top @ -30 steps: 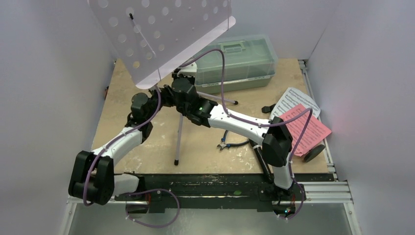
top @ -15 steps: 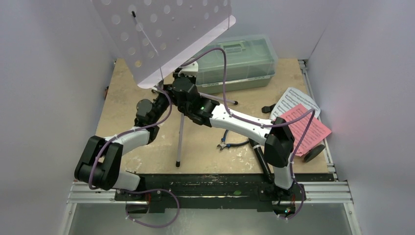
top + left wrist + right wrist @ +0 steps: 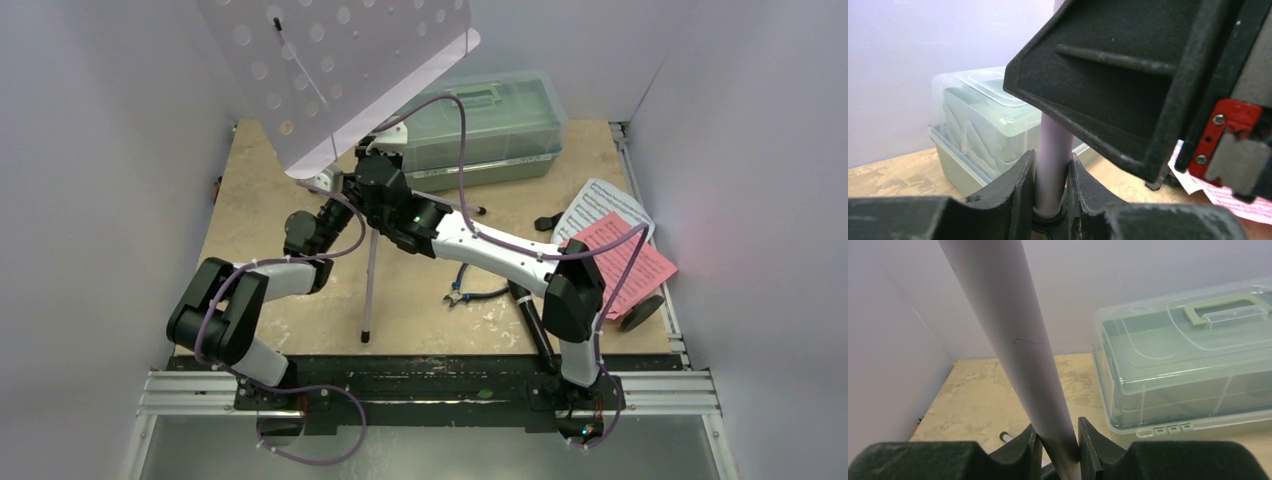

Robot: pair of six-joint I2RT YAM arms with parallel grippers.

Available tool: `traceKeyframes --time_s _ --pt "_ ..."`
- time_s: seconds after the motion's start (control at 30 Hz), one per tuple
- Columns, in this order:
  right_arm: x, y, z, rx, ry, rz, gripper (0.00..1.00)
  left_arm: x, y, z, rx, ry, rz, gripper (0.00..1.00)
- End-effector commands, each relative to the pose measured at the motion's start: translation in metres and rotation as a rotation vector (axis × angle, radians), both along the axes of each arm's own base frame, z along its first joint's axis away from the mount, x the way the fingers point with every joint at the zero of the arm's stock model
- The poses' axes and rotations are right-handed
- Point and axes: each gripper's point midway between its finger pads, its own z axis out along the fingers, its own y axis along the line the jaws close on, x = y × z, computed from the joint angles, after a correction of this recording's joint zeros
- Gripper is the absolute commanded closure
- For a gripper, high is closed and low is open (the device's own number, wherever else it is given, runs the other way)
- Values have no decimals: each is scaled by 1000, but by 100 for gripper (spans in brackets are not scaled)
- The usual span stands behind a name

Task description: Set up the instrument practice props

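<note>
Since a second ago my left arm has swung in from the near-left corner: its elbow now sits closer to the middle of the table (image 3: pixel 260 200), and its wrist has drawn up beside the right one. The perforated desk of the lilac music stand (image 3: pixel 340 70) has shifted a little to the right at the top of the overhead view.

My left claw (image 3: pixel 1051 167) is clamped on the stand's pole (image 3: pixel 1053 142), with a dark finger (image 3: pixel 1018 185) pressed against each side of the lilac tube low down. The black housing of my right wrist fills the upper right of that view. My right claw (image 3: pixel 1055 437) is closed on the same pole, its fingers (image 3: pixel 1093 442) touching both sides, and the tube slants up and to the left from there.

The stand is upright on the table between my two wrists. Its front leg (image 3: pixel 367 285) reaches toward the near edge with its foot on the wood. The green toolbox (image 3: pixel 490 125) lies just behind the stand, lid shut.

Well off to the right, the pink sheet (image 3: pixel 625 262) lies partly over the white sheet (image 3: pixel 600 205). The round-based stand (image 3: pixel 641 312) lies at the pink sheet's near corner. The blue-handled pliers (image 3: pixel 470 290) lie near my right forearm.
</note>
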Motion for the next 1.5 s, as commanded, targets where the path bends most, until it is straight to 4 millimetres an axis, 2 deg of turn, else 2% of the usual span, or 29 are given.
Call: traceKeyframes --time_s 0.0,0.13,0.2,0.33,0.47,0.53,0.6,0.67,0.73,0.93,1.17,1.47 --pt "-29 -4 78 258 -92 101 72 -6 5 14 -19 -97 27 92" --pt "-52 -23 74 189 -107 201 32 -5 7 6 41 -93 51 96" --pt "-61 -37 71 159 -114 239 18 -3 7 2 52 -83 60 97" --pt "-69 -65 54 93 -159 342 9 -1 7 -4 75 -67 66 100" --pt "-67 -75 13 -13 -169 454 2 -3 6 -1 67 -70 61 100" --pt "-72 -65 -6 -129 -223 574 1 -3 9 1 64 -70 74 100" --pt "-73 -51 -30 -317 -313 669 1 -2 11 2 67 -67 85 100" --pt "-70 -40 -55 -498 -395 729 1 -1 11 2 66 -59 90 100" --pt "-67 -31 -70 -633 -471 770 1 -1 12 3 58 -52 93 100" --pt "-58 -30 -71 -849 -722 677 6 3 13 4 63 -25 106 100" --pt "-49 -35 -65 -976 -794 609 15 11 19 2 66 4 133 100" --pt "-39 -34 -73 -1057 -769 595 39 16 19 2 92 30 133 100"
